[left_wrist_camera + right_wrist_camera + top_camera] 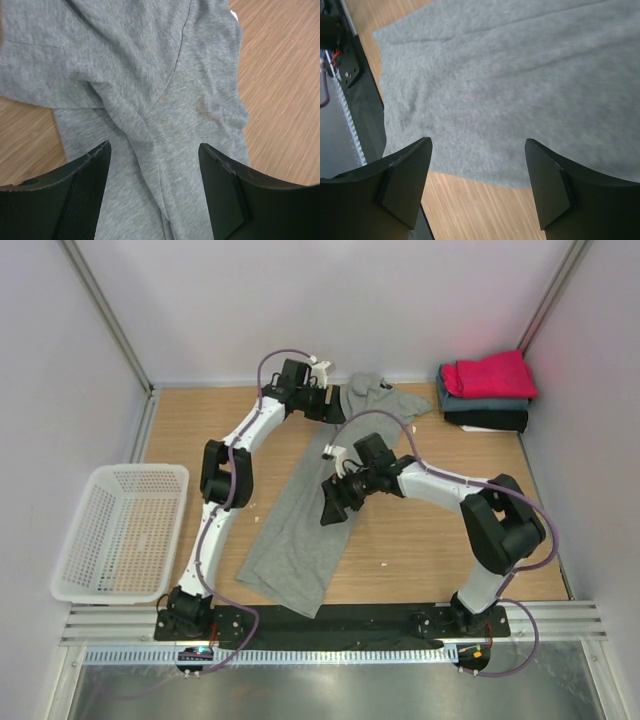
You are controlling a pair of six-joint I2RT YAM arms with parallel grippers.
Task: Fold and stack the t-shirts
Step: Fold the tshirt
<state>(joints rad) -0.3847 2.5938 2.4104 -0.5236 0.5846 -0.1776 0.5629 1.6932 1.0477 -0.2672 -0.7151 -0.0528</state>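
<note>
**Q:** What lies closest to the arms' bases?
**A:** The near hem of the heather-grey t-shirt (295, 560), flat on the wooden table (400, 560). The shirt is folded into a long narrow strip. It runs diagonally from just ahead of the left arm's base toward the far middle of the table, where its upper part spreads out rumpled

**Q:** And off to the side?
**A:** A white mesh basket (120, 525) sits at the table's left edge, well apart from the shirt

**Q:** Where are the claws?
**A:** The right gripper (477, 141) hangs over the middle of the strip — its two dark fingers stand wide apart, with smooth grey cloth and a little bare wood below them. Its wrist view also shows the hem's corner near the black base rail (365, 105). Farther off, the left gripper (155, 147) is above the shirt's upper part. It is spread wide too, with its fingers either side of a creased ridge where a sleeve seam curves. The right claw's tips don't touch the cloth; whether the left claw's tips do I cannot tell

**Q:** Anything beyond that?
**A:** In the far right corner three folded shirts are stacked — the magenta-red t-shirt (490, 373) on top, the slate-blue t-shirt (478, 400) under it, the black t-shirt (490, 420) at the bottom. The stack is apart from the grey shirt
</note>
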